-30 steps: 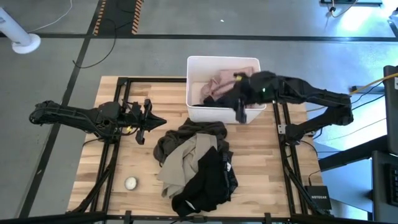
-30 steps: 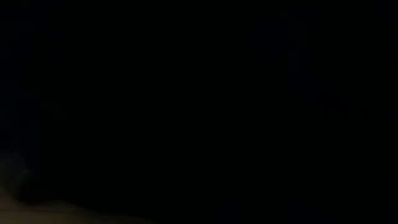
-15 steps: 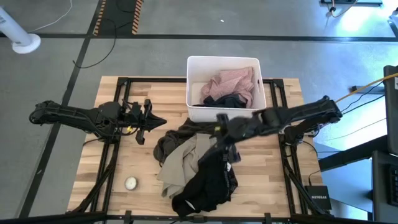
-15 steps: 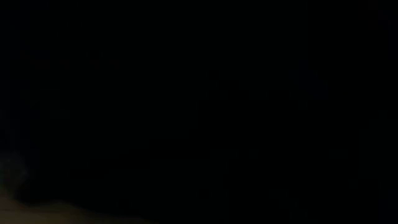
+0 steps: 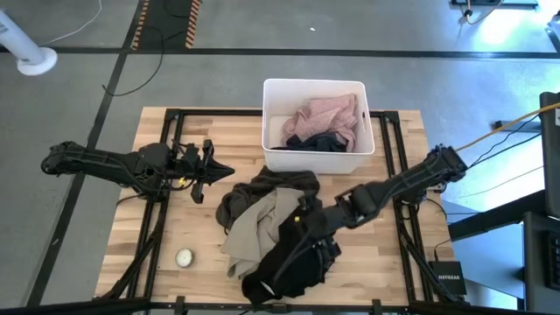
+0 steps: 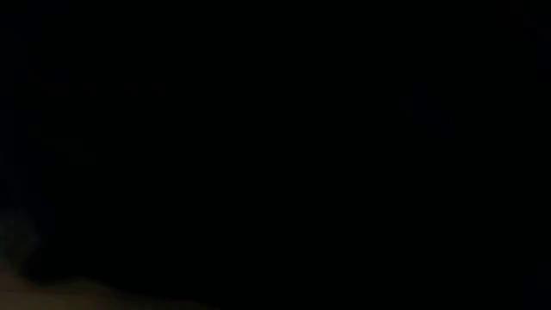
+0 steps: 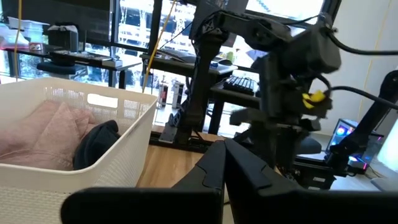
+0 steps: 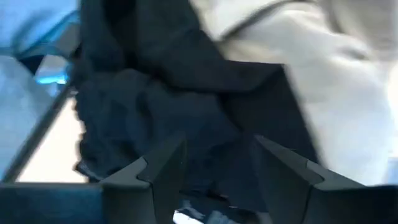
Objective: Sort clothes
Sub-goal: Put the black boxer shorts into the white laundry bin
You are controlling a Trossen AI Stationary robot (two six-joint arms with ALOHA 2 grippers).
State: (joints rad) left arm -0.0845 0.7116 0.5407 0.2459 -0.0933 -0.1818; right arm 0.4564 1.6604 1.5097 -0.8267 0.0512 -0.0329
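My right end effector (image 5: 302, 229) hovers with its fingers spread directly over the crumpled black fabric garment (image 5: 293, 258), which lies at the near end of the clothes heap on the wooden bench (image 5: 157, 241), beside the khaki-beige garment (image 5: 258, 226). The garment sits just below and ahead of my fingers, its length running toward the bench's near edge. My left end effector (image 5: 206, 171) waits well apart with fingers pressed together, so the right is nearer.

Right gripper (image 5: 302, 229) reaches down, jaws spread; left gripper (image 5: 210, 171) waits, jaws closed.
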